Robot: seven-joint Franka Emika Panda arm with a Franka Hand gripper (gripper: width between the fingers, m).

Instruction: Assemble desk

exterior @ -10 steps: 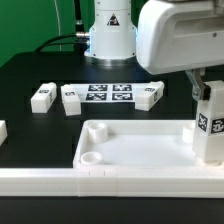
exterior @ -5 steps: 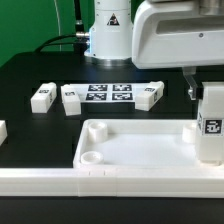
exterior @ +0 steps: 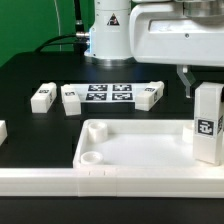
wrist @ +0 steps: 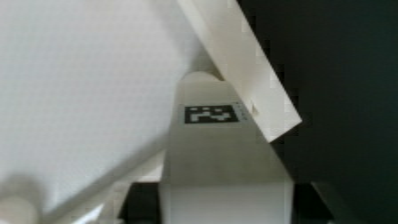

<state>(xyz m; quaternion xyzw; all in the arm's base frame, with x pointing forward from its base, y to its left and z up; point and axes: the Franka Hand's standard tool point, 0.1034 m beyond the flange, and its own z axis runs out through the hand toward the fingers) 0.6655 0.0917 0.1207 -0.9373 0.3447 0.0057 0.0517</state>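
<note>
Leg (exterior: 207,125) upright at tabletop (exterior: 135,150) corner (gripper (wrist: 231,208) clamps it).

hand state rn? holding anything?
Hand: closed on a white leg, holding it upright at the tabletop corner.

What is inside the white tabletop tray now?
The tabletop has a bare floor with a round socket in the near corner on the exterior view's left. The upright leg, held by the gripper, covers that view's right corner; any socket there is hidden.
</note>
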